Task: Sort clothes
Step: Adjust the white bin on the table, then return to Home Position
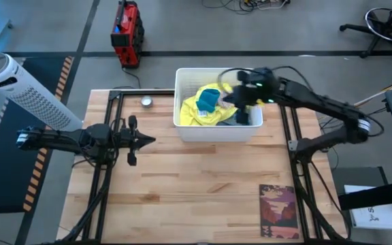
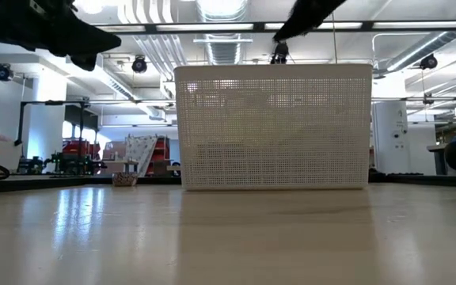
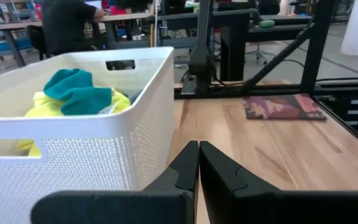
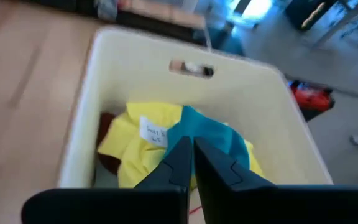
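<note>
Bench (image 1: pixel 203 177): bare butcher-block wood; no garment lies on it, so judging from this, sorting looks all but finished.
Basket (image 1: pixel 213 131): white perforated bin at the middle of the bench's far edge.
Clothes (image 1: pixel 203 109): all heaped inside the basket, a neon yellow piece with a teal one (image 1: pixel 208 100) on top, darker pieces beneath.
Right pincer (image 1: pixel 242 94): hovers over the basket's right half, fingers clenched together, grasping nothing.
Left pincer (image 1: pixel 145 141): waits near the bench's left edge, clenched, empty.
Printed mat (image 1: pixel 278 211): flat near the front right corner, well apart.
Small round metal object (image 1: pixel 146 102): beside the basket, far left.
Obstacle: the basket's tall walls.
</note>
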`<state>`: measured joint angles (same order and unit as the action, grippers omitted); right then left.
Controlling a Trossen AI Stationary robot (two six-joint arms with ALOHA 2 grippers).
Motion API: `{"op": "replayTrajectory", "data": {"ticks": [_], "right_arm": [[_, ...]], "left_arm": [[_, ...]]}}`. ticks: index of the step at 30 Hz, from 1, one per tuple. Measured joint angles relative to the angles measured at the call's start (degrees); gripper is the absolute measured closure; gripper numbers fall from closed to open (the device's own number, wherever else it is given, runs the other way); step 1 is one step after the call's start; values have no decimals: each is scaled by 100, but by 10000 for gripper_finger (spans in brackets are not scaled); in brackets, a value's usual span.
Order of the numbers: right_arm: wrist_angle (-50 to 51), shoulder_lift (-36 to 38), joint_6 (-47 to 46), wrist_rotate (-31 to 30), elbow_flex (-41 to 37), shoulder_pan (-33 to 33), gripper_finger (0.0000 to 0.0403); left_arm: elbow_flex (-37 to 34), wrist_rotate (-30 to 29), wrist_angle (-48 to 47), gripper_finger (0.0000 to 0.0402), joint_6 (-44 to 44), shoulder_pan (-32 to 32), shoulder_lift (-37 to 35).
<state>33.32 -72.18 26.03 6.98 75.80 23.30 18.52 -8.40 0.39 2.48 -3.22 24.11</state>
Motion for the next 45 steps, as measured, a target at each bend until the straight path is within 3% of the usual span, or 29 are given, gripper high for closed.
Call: {"op": "replayTrajectory", "data": {"ticks": [9,16,19,21,26,33,36,41,45], "right_arm": [[-960,2701,-1122,-255,-2383,-310,403],[-641,4370,-1959,-2173,-3532,-538,403],[-156,4634,-2400,-3116,-3650,-524,403],[95,4642,-2726,-3390,-3706,-528,403],[432,4253,-3363,-3434,-3788,-526,403],[-284,3399,-3292,-2402,-3795,-522,403],[-448,3181,-3136,-2363,-3659,-532,403],[-672,3439,-2602,-2453,-3478,-530,403],[-1209,3844,-1902,-1723,-3743,-587,403]], "left_arm": [[-156,0,-95,402,0,-4,-406],[-159,0,-192,402,50,-4,-567],[-159,-2,-254,402,48,-2,-574],[-161,-2,-283,402,48,-2,-571],[-161,-9,-280,402,48,-2,-587],[-161,-17,-278,402,53,-3,-621],[-161,-20,-278,401,61,-2,-644],[-161,-22,-446,402,38,-3,-776],[-261,-15,-499,402,-58,-11,-972]]}}
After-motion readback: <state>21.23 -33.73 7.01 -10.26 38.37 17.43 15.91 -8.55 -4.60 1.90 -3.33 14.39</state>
